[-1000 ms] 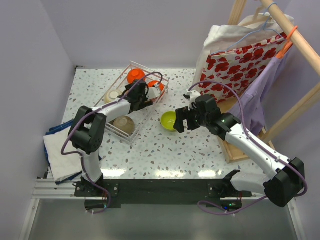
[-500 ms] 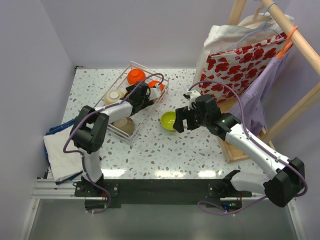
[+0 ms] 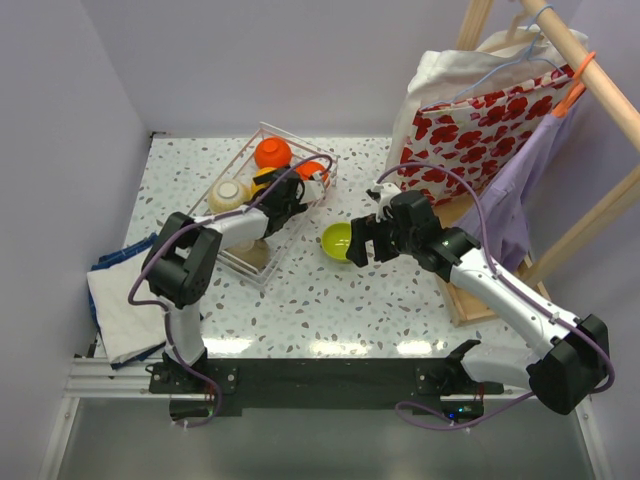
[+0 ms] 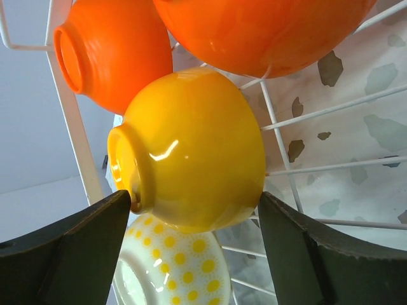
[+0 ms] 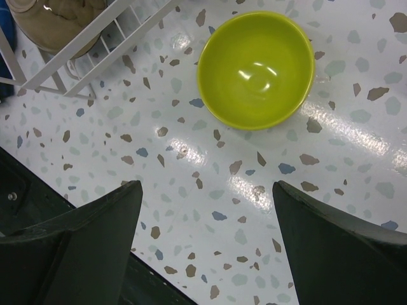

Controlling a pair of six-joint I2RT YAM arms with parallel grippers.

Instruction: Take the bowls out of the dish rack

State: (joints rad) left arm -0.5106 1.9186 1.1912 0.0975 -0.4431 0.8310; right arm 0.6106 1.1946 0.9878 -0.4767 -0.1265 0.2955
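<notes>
The white wire dish rack (image 3: 300, 150) stands at the back left. It holds two orange-red bowls (image 3: 271, 151) (image 3: 316, 170), a cream bowl (image 3: 228, 193), a yellow-orange bowl (image 3: 263, 180) and a tan bowl (image 3: 254, 251). My left gripper (image 3: 285, 197) is inside the rack. In the left wrist view it (image 4: 195, 194) is open, one finger on each side of the yellow bowl (image 4: 191, 146), which lies on its side. The dotted cream bowl (image 4: 172, 273) is below it. The lime green bowl (image 3: 337, 240) sits upright on the table. My right gripper (image 5: 206, 184) is open and empty just right of it (image 5: 256, 68). The tan bowl is partly hidden in the top view.
A wooden clothes rack (image 3: 600, 80) hung with clothes and a red-flowered bag (image 3: 470, 125) fills the right side; its base (image 3: 470, 295) lies on the table. Folded cloths (image 3: 115, 300) lie at the left edge. The rack corner (image 5: 108, 28) is close to my right gripper.
My left gripper has turned slightly within the rack, and the yellow bowl now shows beside it in the top view. The right arm has barely moved.
</notes>
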